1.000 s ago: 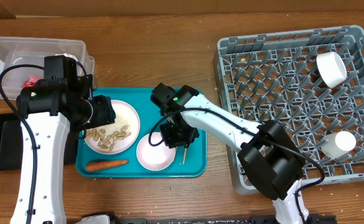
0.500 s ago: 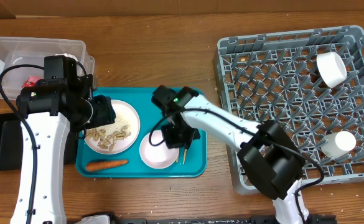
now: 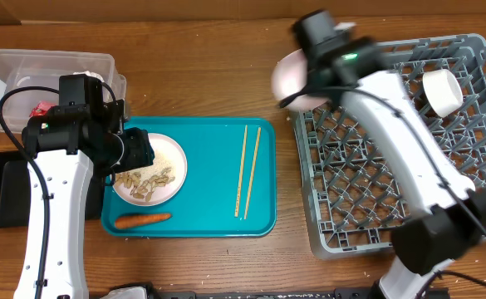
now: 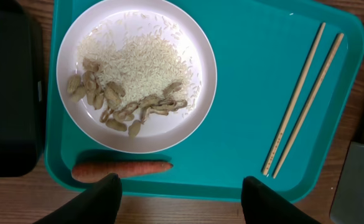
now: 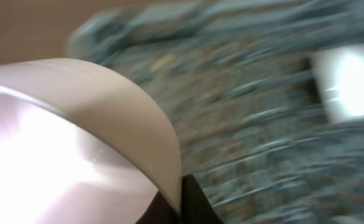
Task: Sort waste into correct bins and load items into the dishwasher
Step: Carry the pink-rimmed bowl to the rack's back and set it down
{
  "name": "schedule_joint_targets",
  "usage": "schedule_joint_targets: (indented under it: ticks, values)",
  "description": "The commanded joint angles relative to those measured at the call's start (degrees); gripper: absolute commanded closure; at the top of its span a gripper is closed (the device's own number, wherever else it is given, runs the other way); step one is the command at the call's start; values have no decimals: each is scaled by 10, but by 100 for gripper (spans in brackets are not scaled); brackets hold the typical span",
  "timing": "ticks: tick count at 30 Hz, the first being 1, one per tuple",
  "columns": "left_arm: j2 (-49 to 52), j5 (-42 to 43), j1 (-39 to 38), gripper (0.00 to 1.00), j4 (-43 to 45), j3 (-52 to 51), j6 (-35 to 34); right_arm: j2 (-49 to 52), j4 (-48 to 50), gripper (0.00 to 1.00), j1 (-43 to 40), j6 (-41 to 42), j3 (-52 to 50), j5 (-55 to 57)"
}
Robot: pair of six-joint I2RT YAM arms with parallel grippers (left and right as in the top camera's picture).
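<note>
Carrying a bowl (image 3: 294, 76) pinched by its rim, the right tool (image 5: 177, 200) sweeps over the far left corner of the rack (image 3: 342, 191), seemingly to load it in. The left tool (image 4: 178, 208), jaws apart, hovers above the plate (image 4: 107, 18); chopsticks (image 4: 300, 99) lie off to its side.

Ahead of the left pincer (image 4: 180, 184), whose fingers stand apart, a strip of bare floor on the large teal plastic serving tray (image 4: 238, 124) runs between the round white plate (image 4: 205, 93) of rice and scraps to its left and the thin wooden chopsticks (image 4: 293, 101) to its right. The small orange carrot (image 4: 122, 169) lies just before its left finger. The right pincer (image 3: 307, 83), clamped on a white bowl (image 3: 288, 75), has the large grey plastic dish rack (image 3: 319, 224) with upright pegs crowding beneath it
</note>
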Motion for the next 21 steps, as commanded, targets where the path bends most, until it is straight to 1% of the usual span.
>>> schedule_joint_targets:
  ticks: [1,3,5,7,13,21]
  values:
    - [3,-5,-5,36,1,-2,-2,-12,2,96,-47,3,7,221]
    - [3,-5,-5,36,0,-2,-2,-11,9,96,-77,37,2,307]
    - [3,-5,-5,36,0,-2,-2,-11,10,96,-107,102,-3,390]
    - [3,-5,-5,36,0,-2,-2,-10,25,96,-135,134,-10,441]
    - [3,-5,-5,37,1,-2,-2,4,73,96,-184,132,-53,457]
    - [3,-5,-5,37,1,-2,-2,48,123,96,-188,133,-132,457]
